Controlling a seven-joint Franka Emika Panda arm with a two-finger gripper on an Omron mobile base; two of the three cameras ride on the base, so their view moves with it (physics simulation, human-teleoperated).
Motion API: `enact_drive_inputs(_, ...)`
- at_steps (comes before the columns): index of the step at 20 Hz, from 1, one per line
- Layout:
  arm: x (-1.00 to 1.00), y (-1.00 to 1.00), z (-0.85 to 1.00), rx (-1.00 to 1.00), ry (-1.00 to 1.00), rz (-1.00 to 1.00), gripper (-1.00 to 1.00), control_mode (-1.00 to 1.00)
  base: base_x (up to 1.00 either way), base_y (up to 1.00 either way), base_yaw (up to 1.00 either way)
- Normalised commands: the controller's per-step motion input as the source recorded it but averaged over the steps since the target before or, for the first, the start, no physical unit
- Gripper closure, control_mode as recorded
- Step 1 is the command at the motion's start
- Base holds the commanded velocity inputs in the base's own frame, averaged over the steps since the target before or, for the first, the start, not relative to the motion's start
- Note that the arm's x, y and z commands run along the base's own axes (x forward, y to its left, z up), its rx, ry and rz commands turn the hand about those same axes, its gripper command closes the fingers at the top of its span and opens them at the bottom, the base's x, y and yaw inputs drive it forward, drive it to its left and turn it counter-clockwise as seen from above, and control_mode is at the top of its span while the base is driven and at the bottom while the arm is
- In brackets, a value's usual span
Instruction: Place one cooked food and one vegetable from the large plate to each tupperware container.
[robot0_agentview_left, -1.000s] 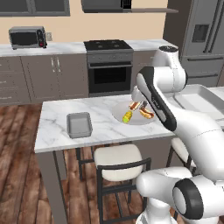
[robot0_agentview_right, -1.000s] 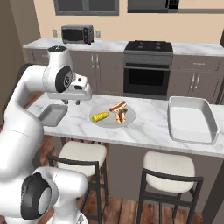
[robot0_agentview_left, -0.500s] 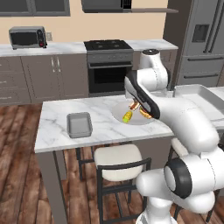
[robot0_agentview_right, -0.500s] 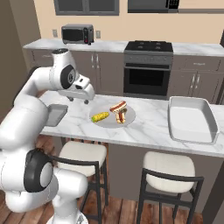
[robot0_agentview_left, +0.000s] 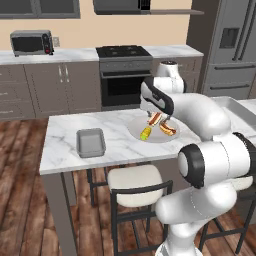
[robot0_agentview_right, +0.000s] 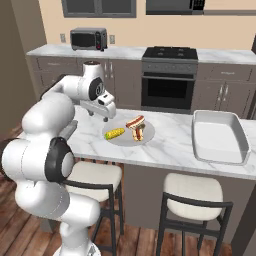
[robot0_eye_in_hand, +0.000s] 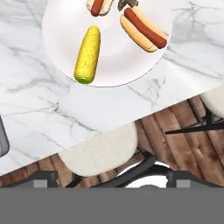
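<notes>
Now pincer (robot0_agentview_right: 106, 115) open, empty, hovers above plate (robot0_eye_in_hand: 61, 52) edge on bench (robot0_eye_in_hand: 39, 109). Corn cob (robot0_eye_in_hand: 87, 53) lies just ahead below it, long axis running away from pincer, green end nearest.

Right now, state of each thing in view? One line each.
gripper: open, holding nothing, raised above the counter beside the plate
corn cob: lying flat on the plate
hot dogs: two, lying on the plate
large plate: on the counter, still loaded
tupperware container: empty, lid off
white tray: empty
oven: door closed
</notes>
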Motion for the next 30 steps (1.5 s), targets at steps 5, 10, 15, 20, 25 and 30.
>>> enact_drive_inputs(5,0.87,-0.05,-0.70,0.00,0.13,-0.02,-1.00,-1.00,0.00,0.00,0.00)
enact_drive_inputs(10,0.72,-0.05,-0.79,0.00,0.05,-0.12,-1.00,-1.00,0.00,0.00,0.00)
enact_drive_inputs(15,0.94,-0.04,-0.74,0.00,0.06,-0.11,-1.00,-1.00,0.00,0.00,0.00)
enact_drive_inputs(20,0.70,-0.04,-0.66,0.00,0.00,-0.05,-1.00,-1.00,0.00,0.00,0.00)
enact_drive_inputs(25,0.25,0.00,-0.46,0.00,0.00,0.00,-1.00,-1.00,0.00,0.00,0.00)
enact_drive_inputs(30,0.00,0.00,-0.33,0.00,0.01,0.00,-1.00,-1.00,0.00,0.00,0.00)
